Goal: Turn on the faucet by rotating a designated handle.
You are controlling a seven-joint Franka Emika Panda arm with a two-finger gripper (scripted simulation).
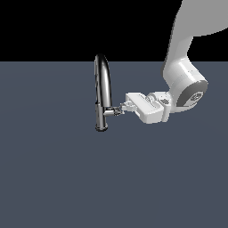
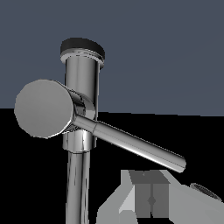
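The faucet [image 1: 102, 91] is a tall chrome gooseneck standing on the dark grey floor; in the wrist view its cylindrical base [image 2: 82, 83] and side stub [image 2: 43, 108] fill the frame. The handle [image 2: 131, 143] is a thin chrome rod slanting out from the stub. In the exterior view it shows as a short stub [image 1: 110, 111] low on the faucet's right side. My gripper [image 1: 119, 111] reaches in horizontally from the exterior view's right, its tips right at the handle. Its fingers [image 2: 143, 194] are pressed together, shut on nothing, and sit just beside the rod.
The dark grey floor [image 1: 53, 178] stretches flat all around the faucet. My white arm [image 1: 182, 84] comes down from the upper part of the exterior view's right. Nothing else stands in view.
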